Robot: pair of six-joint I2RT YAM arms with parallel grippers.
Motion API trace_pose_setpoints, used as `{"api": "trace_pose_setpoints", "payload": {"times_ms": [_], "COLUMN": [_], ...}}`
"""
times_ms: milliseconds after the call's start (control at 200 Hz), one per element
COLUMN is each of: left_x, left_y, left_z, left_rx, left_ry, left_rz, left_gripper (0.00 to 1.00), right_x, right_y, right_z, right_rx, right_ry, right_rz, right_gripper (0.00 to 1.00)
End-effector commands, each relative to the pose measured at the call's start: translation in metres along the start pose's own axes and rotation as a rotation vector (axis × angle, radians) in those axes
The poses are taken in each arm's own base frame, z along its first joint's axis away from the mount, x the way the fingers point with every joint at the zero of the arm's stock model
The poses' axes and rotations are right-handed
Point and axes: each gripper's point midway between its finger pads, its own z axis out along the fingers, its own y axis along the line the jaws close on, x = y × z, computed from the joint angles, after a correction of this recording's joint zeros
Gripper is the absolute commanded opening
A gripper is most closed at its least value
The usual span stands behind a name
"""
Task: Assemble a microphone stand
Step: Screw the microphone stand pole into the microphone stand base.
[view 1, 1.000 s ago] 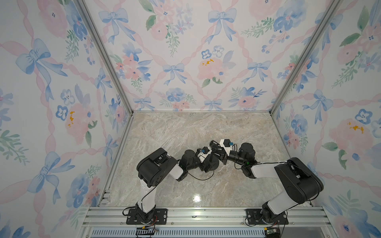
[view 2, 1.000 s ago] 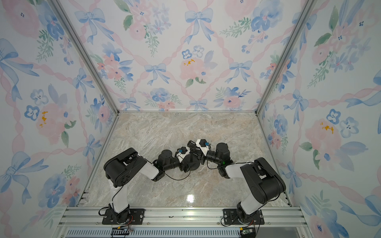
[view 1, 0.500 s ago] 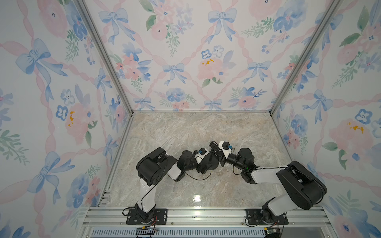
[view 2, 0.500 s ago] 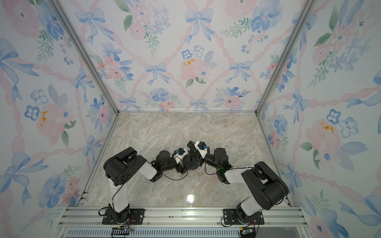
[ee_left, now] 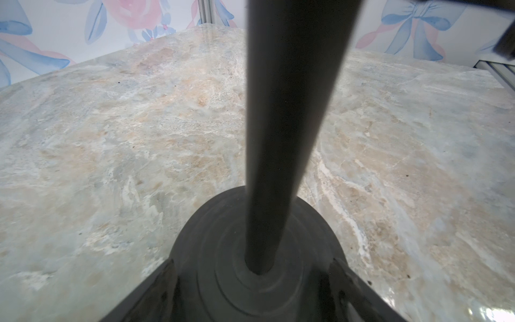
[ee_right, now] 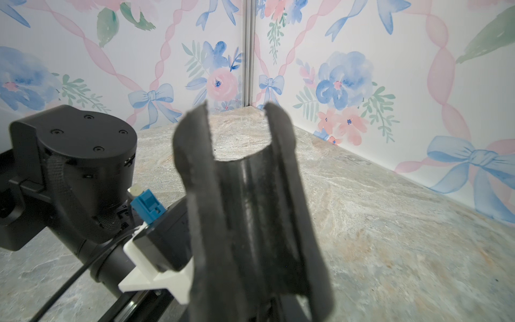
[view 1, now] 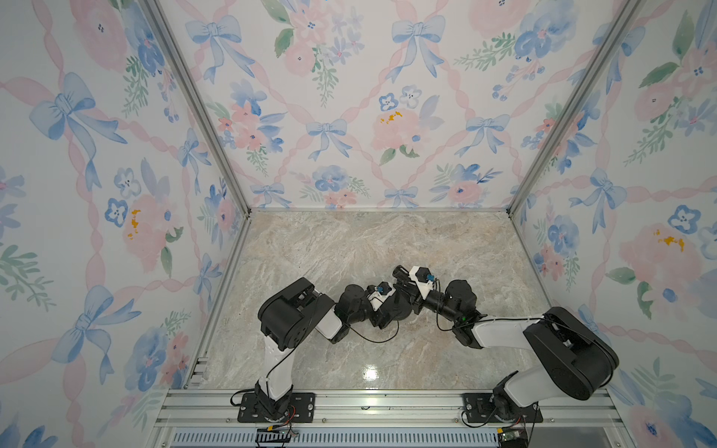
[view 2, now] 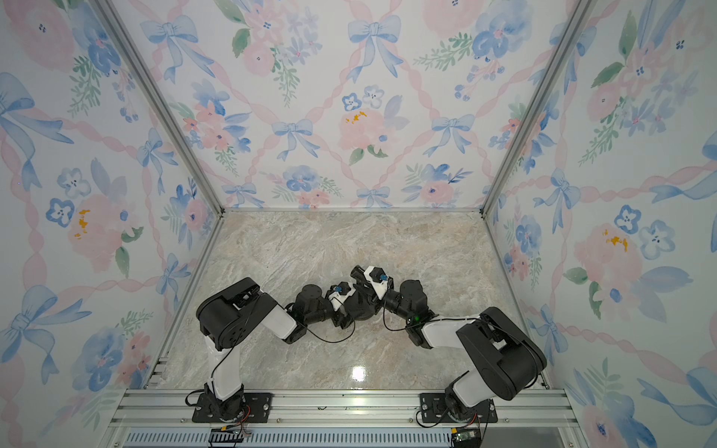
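In the left wrist view the black round base (ee_left: 217, 251) lies flat on the marble, and the thin rod (ee_left: 278, 133) rises from its centre hole. My left gripper (ee_left: 251, 262) stands around the disc, a finger against each side of its rim. The right wrist view is filled by the rod's C-shaped clip (ee_right: 248, 195), held by my right gripper (view 1: 407, 281); its fingers are hidden behind the clip. In both top views the two grippers meet at the middle of the table (view 2: 361, 294) and cover most of the microphone stand.
The left arm's wrist motor (ee_right: 80, 156) and its camera mount sit close beside the clip. Floral walls (view 1: 349, 116) close off three sides of the marble table (view 1: 349, 248). An aluminium rail (view 1: 388, 403) with both arm bases runs along the front. A loose black cable (view 1: 372, 339) hangs near the left wrist.
The right gripper, with the rod, has turned a little on the spot. The left arm has barely moved.
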Motion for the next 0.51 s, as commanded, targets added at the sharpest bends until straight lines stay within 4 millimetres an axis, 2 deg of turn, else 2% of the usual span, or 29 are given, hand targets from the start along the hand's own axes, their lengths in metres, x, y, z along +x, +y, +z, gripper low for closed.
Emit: {"api": "trace_pose_setpoints", "payload": {"times_ms": [0,200,340,370,500], "left_x": [0.052,0.053,0.056,0.056,0.056], "left_y": [-0.017,-0.016,-0.013,-0.012,-0.012], "left_z": [-0.005,-0.002,0.0,0.0,0.0], "left_rx": [0.054,0.051,0.033,0.029,0.027], "left_ry": [0.167,0.171,0.177,0.179,0.178], "left_rz": [-0.011,-0.04,-0.057,-0.061,-0.062], "left_gripper": [0.84,0.83,0.82,0.82,0.82], "right_x": [0.036,0.037,0.033,0.043,0.049], "right_y": [0.01,0.008,0.013,0.016,0.027], "right_z": [0.005,0.012,0.004,0.004,0.0], "right_rx": [0.032,0.26,0.385,0.412,0.479], "right_ry": [0.156,0.161,0.047,0.061,0.017], "right_rz": [0.035,0.033,0.046,0.028,0.011], "right_gripper": [0.0,0.0,0.0,0.0,0.0]}}
